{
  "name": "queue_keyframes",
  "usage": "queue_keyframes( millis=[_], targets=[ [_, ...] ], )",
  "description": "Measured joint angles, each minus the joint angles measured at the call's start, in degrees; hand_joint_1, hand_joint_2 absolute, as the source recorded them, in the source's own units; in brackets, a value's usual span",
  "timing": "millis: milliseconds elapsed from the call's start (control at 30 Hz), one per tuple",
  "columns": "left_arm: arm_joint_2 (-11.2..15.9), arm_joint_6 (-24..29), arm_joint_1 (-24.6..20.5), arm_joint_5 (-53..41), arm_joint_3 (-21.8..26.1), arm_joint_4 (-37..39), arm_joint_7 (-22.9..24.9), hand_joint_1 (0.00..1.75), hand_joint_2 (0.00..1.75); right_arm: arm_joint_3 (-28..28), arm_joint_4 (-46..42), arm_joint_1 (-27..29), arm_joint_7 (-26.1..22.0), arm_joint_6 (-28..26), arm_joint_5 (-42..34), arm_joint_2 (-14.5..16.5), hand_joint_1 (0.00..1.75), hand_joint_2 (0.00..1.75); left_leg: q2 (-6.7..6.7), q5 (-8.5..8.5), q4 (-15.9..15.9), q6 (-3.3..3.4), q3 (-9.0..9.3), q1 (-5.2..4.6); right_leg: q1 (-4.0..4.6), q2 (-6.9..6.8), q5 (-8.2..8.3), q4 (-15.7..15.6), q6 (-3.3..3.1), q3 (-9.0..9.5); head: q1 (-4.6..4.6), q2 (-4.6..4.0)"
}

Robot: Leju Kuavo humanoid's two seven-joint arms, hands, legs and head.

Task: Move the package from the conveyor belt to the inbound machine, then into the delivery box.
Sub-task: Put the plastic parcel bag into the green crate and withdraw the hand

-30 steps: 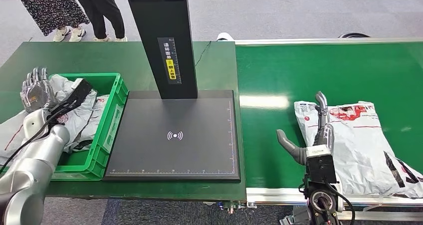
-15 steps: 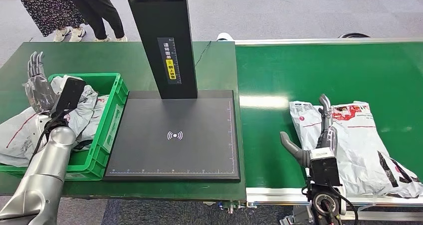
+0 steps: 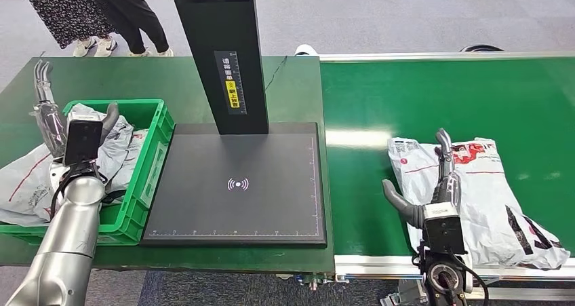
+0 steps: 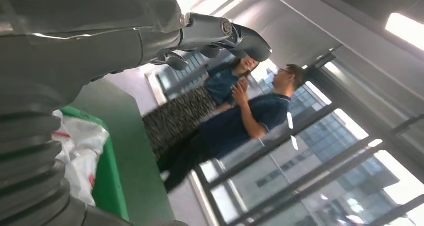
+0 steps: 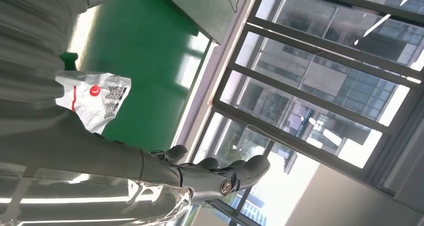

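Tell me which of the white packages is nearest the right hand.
The white package lying alone on the green conveyor belt, right beside the right hand. The others are piled in the green crate by the left hand.

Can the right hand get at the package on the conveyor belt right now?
Probably yes. The right hand is open at the package, its thumb off the near edge, and nothing on the conveyor belt stands between them.

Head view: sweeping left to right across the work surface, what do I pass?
Left hand → green delivery box holding white bags → black inbound machine platform → bare conveyor belt → right hand → white package.
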Motion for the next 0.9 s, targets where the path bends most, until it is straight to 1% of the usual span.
queue_keyframes(
  millis=[100,167,300,433,567,700,800,900],
  targets=[
    [-0.86,-4.29,1.89,8.42,-1.12,-3.55,-4.83,0.0,1.75,0.12,0.01,-0.01,-0.43,-0.11,-0.58,-0.15,0.0,1.75,0.0,0.0,0.0,0.0,0.01,0.0,0.0,0.0,0.0,0.0,0.0,0.0,0.0,0.0],
    [-1.94,-8.32,3.88,14.01,-2.65,-7.0,-6.64,0.0,1.75,0.39,0.01,-0.03,-0.79,-0.14,-0.91,-0.2,0.0,1.75,-0.01,-0.01,0.0,0.01,0.0,-0.01,-0.01,0.0,0.0,0.0,0.0,0.0,0.01,0.0],
    [-4.66,-18.04,7.54,23.06,-7.07,-13.38,-7.09,0.0,1.75,1.2,-0.01,-0.13,-1.24,0.26,-1.35,-0.08,0.0,1.75,-0.03,-0.03,0.01,0.02,-0.03,-0.07,-0.06,-0.01,-0.02,-0.01,0.03,0.0,0.01,0.0],
    [-7.43,-26.0,9.53,27.35,-11.41,-16.08,-5.99,0.0,1.75,2.18,-0.05,-0.16,-1.3,1.77,-2.49,0.51,0.0,1.75,-0.03,-0.03,0.01,0.03,-0.03,-0.08,-0.08,-0.03,-0.02,-0.02,0.03,0.01,0.01,0.0],
    [-9.7,-31.74,10.31,28.08,-15.09,-15.87,-5.35,0.0,1.75,3.71,-0.04,-0.31,-1.02,5.26,-4.8,1.23,0.0,1.75,-0.03,-0.03,0.0,0.03,-0.01,-0.07,-0.07,-0.03,-0.01,-0.02,0.02,0.01,-0.01,0.0],
    [-11.54,-35.56,10.45,29.32,-17.75,-13.38,-4.97,0.0,1.75,5.59,0.97,-1.67,0.38,9.41,-7.95,1.9,0.0,1.75,-0.01,-0.03,0.0,0.02,-0.01,-0.06,-0.06,-0.03,-0.01,-0.02,0.02,0.01,0.0,0.0],
    [-12.77,-36.87,10.69,29.58,-19.11,-10.41,-4.33,0.0,1.75,6.99,3.53,-3.17,2.43,13.0,-10.56,2.42,0.0,1.75,-0.02,-0.03,0.0,0.02,-0.01,-0.07,-0.06,-0.03,-0.01,-0.01,0.02,0.01,0.0,0.0],
    [-13.71,-36.4,10.87,28.1,-19.96,-6.86,-3.39,0.0,1.75,8.15,7.41,-4.8,4.04,15.44,-12.28,2.92,0.0,1.75,-0.03,-0.03,0.0,0.02,-0.02,-0.07,-0.07,-0.03,-0.01,-0.01,0.02,0.01,0.0,0.0]
  ],
)
